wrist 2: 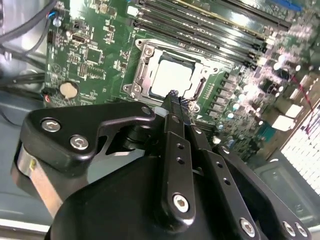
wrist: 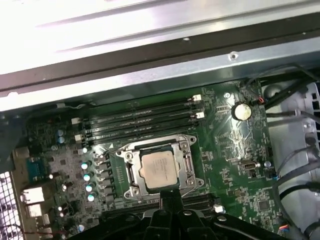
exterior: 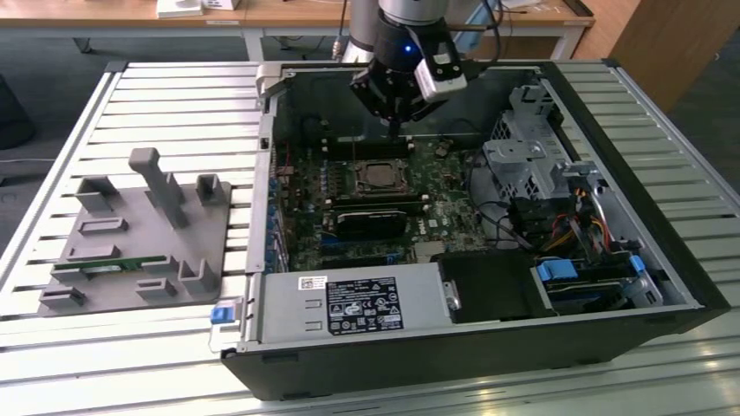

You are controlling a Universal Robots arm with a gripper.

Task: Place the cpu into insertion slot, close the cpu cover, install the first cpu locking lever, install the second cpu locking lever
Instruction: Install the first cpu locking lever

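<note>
My one gripper (wrist 2: 176,97) is clenched, its two fingertips pressed together with nothing between them. In the second wrist view the tips hang well above the near edge of the insertion slot (wrist 2: 142,50), clear of it; they touch nothing.

There is one cpu (wrist: 159,169), and it lies flat in that slot with its pale metallic face up. One cpu cover (wrist: 130,171), a silver frame, lies around it, and the chip shows through its square window. I cannot make out how the locking levers at its edges sit.

In the first wrist view I count four long memory slots (wrist: 142,120) side by side on the far side of the socket, between it and the case wall. One round coin battery (wrist: 241,111) sits on the green motherboard (wrist: 235,165), well apart from the socket.

In the exterior view, one open computer case (exterior: 463,347) lies on a slatted table (exterior: 173,95), with my arm reaching into it from above. On the exterior view's left stands one grey holder (exterior: 127,234), with one green memory stick (exterior: 116,265) lying in it.
</note>
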